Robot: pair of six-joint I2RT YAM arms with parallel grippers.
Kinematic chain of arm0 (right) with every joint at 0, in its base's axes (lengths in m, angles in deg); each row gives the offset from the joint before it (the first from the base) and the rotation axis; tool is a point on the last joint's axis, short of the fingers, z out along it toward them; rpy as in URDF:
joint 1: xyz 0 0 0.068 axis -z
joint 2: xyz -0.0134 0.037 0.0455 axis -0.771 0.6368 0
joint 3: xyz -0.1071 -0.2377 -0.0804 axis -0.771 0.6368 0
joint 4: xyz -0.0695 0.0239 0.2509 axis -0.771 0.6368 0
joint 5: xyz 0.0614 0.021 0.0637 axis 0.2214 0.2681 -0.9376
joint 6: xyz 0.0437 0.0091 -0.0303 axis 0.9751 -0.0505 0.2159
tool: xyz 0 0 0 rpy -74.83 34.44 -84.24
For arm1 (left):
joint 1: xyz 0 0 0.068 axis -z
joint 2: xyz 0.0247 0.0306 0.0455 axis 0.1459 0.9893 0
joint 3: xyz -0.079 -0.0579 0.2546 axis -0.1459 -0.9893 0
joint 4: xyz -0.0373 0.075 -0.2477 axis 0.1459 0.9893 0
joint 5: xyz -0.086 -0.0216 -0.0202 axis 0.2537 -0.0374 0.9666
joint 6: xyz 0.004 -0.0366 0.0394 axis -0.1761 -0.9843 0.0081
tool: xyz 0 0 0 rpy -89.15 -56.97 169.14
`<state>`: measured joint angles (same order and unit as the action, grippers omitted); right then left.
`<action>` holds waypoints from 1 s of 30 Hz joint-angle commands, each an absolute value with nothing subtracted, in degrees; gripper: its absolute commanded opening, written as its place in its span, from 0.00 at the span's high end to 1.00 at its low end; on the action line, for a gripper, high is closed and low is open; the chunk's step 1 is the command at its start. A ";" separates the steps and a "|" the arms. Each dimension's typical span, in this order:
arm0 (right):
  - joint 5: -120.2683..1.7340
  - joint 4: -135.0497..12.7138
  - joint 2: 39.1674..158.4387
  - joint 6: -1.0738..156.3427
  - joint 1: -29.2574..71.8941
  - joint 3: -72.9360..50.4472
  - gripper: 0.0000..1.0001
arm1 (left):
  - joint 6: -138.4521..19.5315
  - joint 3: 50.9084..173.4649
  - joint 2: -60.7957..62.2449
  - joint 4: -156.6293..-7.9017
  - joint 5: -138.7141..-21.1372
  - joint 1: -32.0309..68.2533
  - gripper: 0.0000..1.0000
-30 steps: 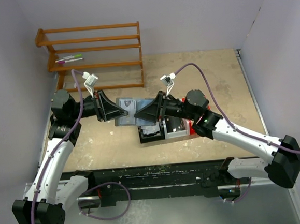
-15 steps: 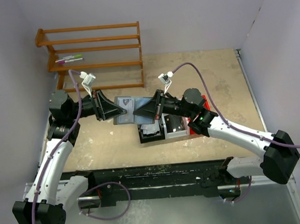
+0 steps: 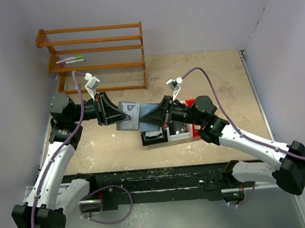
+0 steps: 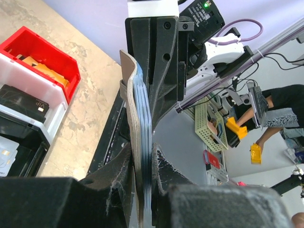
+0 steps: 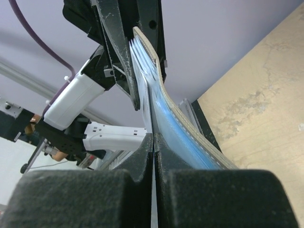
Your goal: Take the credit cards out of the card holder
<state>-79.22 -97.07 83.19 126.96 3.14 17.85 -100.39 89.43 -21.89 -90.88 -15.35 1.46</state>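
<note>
The left gripper held the card holder clamped above the bins — a black card already lay in one — while the right gripper pinched a pale card by its edge, not yet drawn out.

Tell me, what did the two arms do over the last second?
The right fingers snapped shut on the edge of a pale card in the card holder, and that arm shifted slightly rightward, tilting the holder a little. The left fingers kept their grip on the holder's other end and barely moved.
</note>
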 commanded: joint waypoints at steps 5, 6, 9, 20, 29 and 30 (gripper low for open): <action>-73.72 -90.60 80.30 123.34 3.46 18.51 1.00 | -103.90 91.35 -23.52 -97.04 -11.64 2.16 0.88; -73.61 -90.32 80.11 123.30 3.51 18.51 1.00 | -103.85 91.35 -23.56 -97.04 -11.63 2.16 0.88; -73.62 -89.70 79.79 122.95 3.51 18.43 1.00 | -103.96 91.36 -23.65 -97.11 -11.55 2.16 0.88; -77.48 -97.70 84.42 124.95 3.51 15.42 0.65 | -104.13 90.81 -23.64 -97.62 -11.80 2.16 0.88; -79.07 -102.35 89.41 127.54 3.42 13.37 0.73 | -104.13 90.58 -23.84 -97.56 -11.97 2.15 0.88; -79.08 -102.44 89.70 127.60 3.42 13.13 0.77 | -104.09 90.65 -23.81 -97.56 -11.98 2.16 0.88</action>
<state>-81.65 -101.01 86.84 127.46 3.27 16.07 -102.29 89.40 -21.89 -93.00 -16.24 0.65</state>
